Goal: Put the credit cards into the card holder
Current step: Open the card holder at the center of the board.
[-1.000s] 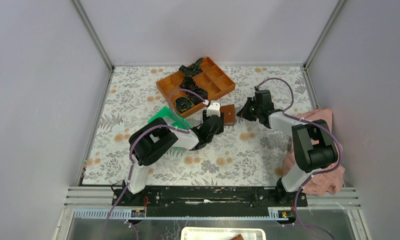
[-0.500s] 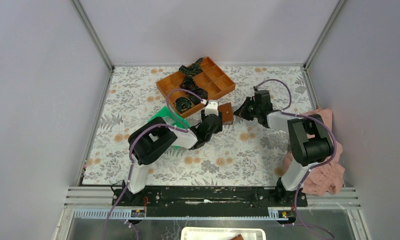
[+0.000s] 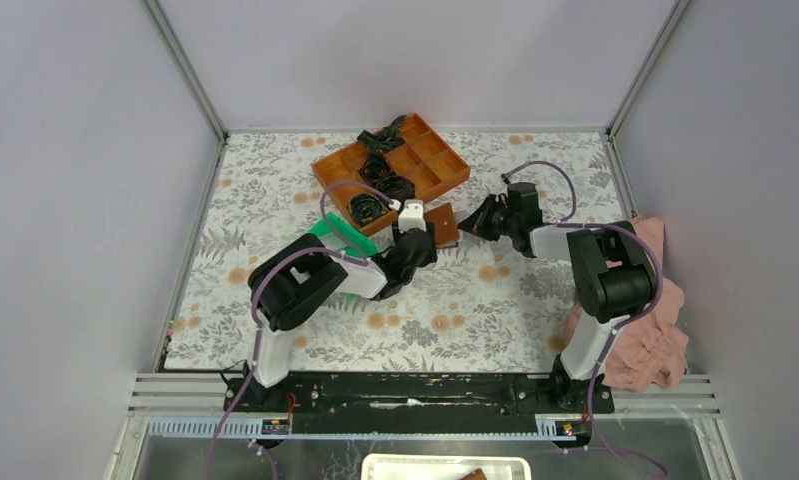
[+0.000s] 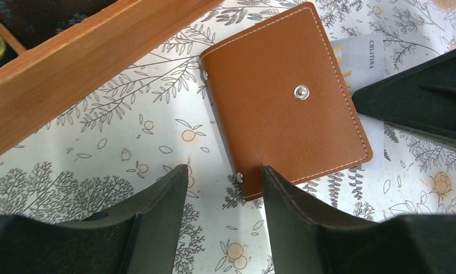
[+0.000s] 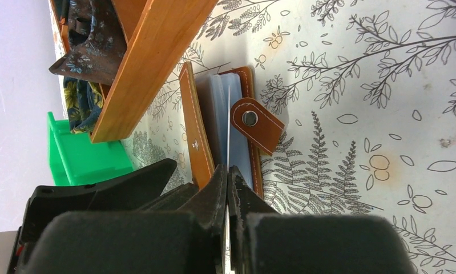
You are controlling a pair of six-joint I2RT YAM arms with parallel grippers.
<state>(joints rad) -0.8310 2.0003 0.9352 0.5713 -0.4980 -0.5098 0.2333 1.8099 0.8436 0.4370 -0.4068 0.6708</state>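
Floral-patterned worktop (image 3: pixel 495 300) is seen from above, with the card holder (image 3: pixel 443 224) lying between both sets of jaws, near the orange tray (image 3: pixel 437 150). From the left wrist, the left jaws are seen part open and empty, the unfastened holder just ahead. From the right wrist, the right jaws are pinched on a credit card (image 5: pixel 228 114), held edge-on, its far end lodged among the holder's pockets.

An orange compartment tray (image 3: pixel 443 168) is sitting at about twelve o'clock on the floral-covered desk (image 3: pixel 455 310), turned at an angle. Black coiled items (image 3: pixel 366 207) are lying in several of its compartments, with one bunch resting at the far rim. A green tray (image 3: pixel 327 230) is lying just beside it, at its seven o'clock. A pink cloth (image 3: pixel 647 345) is bunching up at the desk's four o'clock edge.
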